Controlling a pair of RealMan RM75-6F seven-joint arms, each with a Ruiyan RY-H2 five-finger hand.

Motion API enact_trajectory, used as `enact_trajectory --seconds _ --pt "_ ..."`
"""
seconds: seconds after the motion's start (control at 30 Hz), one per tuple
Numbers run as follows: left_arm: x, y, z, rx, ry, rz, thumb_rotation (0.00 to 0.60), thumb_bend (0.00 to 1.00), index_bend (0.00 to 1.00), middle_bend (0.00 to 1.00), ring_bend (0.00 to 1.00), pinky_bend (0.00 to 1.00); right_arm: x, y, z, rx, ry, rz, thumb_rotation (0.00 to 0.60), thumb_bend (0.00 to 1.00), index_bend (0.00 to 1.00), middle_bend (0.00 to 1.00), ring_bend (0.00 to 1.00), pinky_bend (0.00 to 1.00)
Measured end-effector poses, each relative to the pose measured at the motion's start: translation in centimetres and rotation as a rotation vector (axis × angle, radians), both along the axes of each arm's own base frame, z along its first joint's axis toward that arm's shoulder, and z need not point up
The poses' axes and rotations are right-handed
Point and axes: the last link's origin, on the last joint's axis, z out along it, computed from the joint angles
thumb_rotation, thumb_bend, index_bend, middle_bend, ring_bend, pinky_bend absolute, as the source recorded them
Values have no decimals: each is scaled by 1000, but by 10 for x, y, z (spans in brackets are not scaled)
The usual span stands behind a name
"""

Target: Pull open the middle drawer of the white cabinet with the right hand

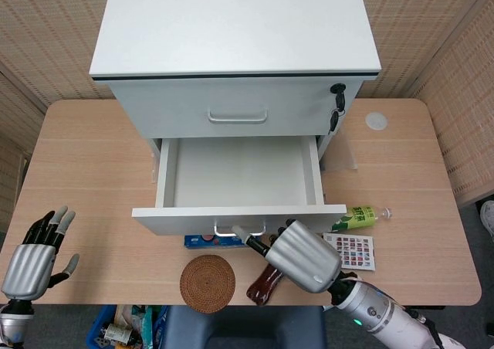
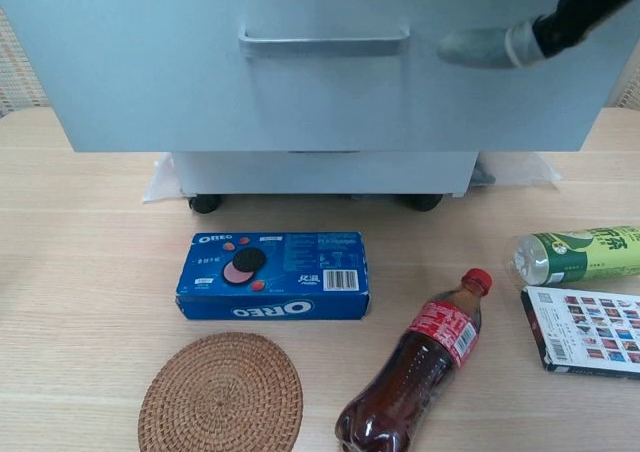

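Observation:
The white cabinet [image 1: 235, 25] stands at the back of the table. Its middle drawer [image 1: 179, 218] is pulled far out and shows an empty inside. In the chest view the drawer front [image 2: 150, 72] fills the top, and its metal handle [image 2: 323, 44] has no finger in it. My right hand [image 1: 303, 256] hovers just in front of the drawer, one fingertip close to the handle, holding nothing. Only its thumb [image 2: 490, 45] shows in the chest view. My left hand [image 1: 31, 261] hovers over the table's near left corner with fingers spread.
Below the drawer lie an Oreo box [image 2: 272, 275], a cola bottle [image 2: 415, 372] on its side and a woven coaster [image 2: 222, 394]. A green bottle [image 2: 580, 254] and a printed card pack [image 2: 590, 344] lie at the right. Keys [image 1: 337, 94] hang from the top drawer's lock.

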Motion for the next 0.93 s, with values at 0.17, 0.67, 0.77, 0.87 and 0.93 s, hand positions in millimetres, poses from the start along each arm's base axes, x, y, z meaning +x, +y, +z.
enact_trajectory --seconds 0.17,0.67,0.77,0.87,0.93 --pt "0 0 0 0 -1 0 600 339 19 0 24 124 -5 1 19 -60 -62 -11 600 279 196 882 905 919" --pt "-6 3 0 2 -7 17 600 339 19 0 24 124 -126 6 95 -376 -166 -427 600 279 196 609 629 768" --pt "-5 3 0 7 -13 10 600 339 19 0 24 124 -163 11 100 -389 -152 -535 600 279 195 447 446 587" --pt "-5 2 -2 9 -11 6 600 339 19 0 24 124 -193 17 100 -389 -139 -618 600 279 180 339 322 491" --pt "-5 2 -2 9 -11 6 600 339 19 0 24 124 -213 22 98 -381 -127 -668 600 279 160 287 264 440"
